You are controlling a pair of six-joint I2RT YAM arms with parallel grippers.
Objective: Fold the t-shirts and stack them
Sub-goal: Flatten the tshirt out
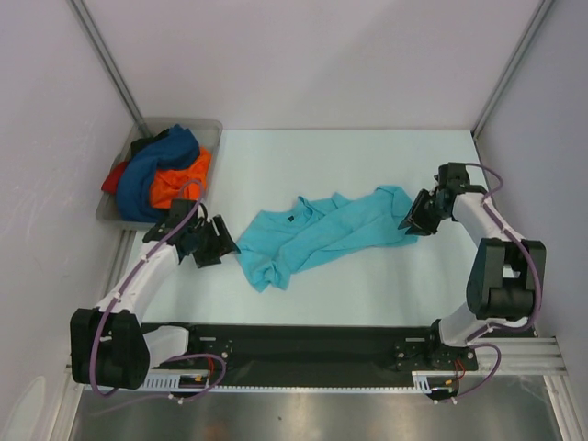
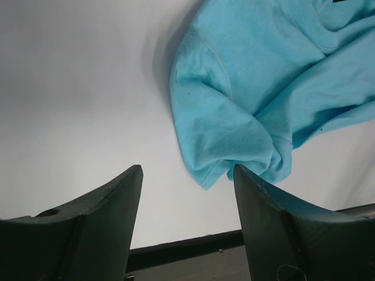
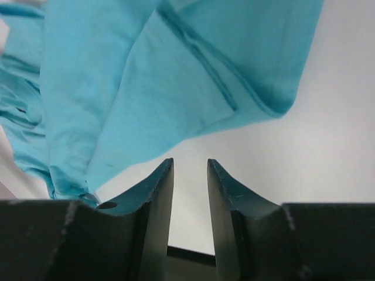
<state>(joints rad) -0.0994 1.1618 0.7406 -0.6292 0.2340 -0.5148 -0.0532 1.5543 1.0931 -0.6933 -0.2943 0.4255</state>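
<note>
A turquoise t-shirt [image 1: 317, 231] lies crumpled across the middle of the table, also seen in the left wrist view [image 2: 263, 88] and the right wrist view [image 3: 146, 82]. My left gripper [image 1: 223, 241] hovers just off the shirt's left end, open wide, nothing between its fingers [image 2: 261, 222]. At the shirt's right end is my right gripper [image 1: 411, 218], partly open, its fingers [image 3: 158, 193] empty with the cloth's edge just beyond the tips. Dark blue [image 1: 152, 170], orange [image 1: 179, 179] and red [image 1: 114, 177] t-shirts are piled in the tray.
The grey tray [image 1: 207, 129] stands at the back left corner against the wall. White walls close in the table on three sides. A black rail [image 1: 303, 344] runs along the near edge between the arm bases.
</note>
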